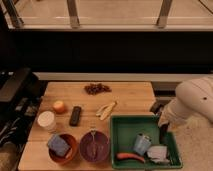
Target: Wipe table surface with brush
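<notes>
- Brush (163,136) looks like the thin dark stick, nearly upright, at the right side of the green tray (131,118).
- Gripper (161,124) is just above its top; I cannot tell if it grips.
- Bare worktop (130,92) lies up and left.

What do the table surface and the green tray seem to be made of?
The table surface looks like light-brown wood with a matte finish; plank seams run along it. The green tray looks like moulded plastic: one even colour, a raised rim, probably smooth. The tool hangs at the tray's rim, just under the white arm; it is dark and its material is unclear.
</notes>
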You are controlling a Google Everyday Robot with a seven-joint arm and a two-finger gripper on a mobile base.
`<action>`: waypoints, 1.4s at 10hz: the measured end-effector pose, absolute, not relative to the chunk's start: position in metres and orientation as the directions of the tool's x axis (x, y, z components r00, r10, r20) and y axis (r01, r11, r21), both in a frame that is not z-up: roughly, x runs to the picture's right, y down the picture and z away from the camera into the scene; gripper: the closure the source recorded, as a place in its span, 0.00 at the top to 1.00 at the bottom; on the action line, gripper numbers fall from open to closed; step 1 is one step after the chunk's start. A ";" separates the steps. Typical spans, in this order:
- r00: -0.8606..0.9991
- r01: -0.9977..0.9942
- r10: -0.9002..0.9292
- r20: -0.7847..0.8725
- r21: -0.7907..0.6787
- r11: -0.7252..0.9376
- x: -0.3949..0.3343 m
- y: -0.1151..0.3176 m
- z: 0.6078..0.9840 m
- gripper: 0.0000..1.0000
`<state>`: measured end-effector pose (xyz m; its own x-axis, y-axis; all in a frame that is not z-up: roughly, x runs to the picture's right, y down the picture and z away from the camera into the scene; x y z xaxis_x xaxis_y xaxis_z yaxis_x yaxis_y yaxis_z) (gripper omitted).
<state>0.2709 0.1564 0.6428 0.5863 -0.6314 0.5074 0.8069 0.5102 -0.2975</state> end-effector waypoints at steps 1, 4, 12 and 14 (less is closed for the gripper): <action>0.559 0.826 -0.649 0.517 -0.276 0.491 0.265 0.146 0.653 0.00; 0.434 0.898 -0.662 0.612 -0.229 0.376 0.234 0.125 0.707 0.00; 0.375 0.927 -0.727 0.575 -0.216 0.307 0.222 0.121 0.743 0.00; 0.336 0.942 -0.806 0.487 -0.201 0.271 0.214 0.109 0.762 0.00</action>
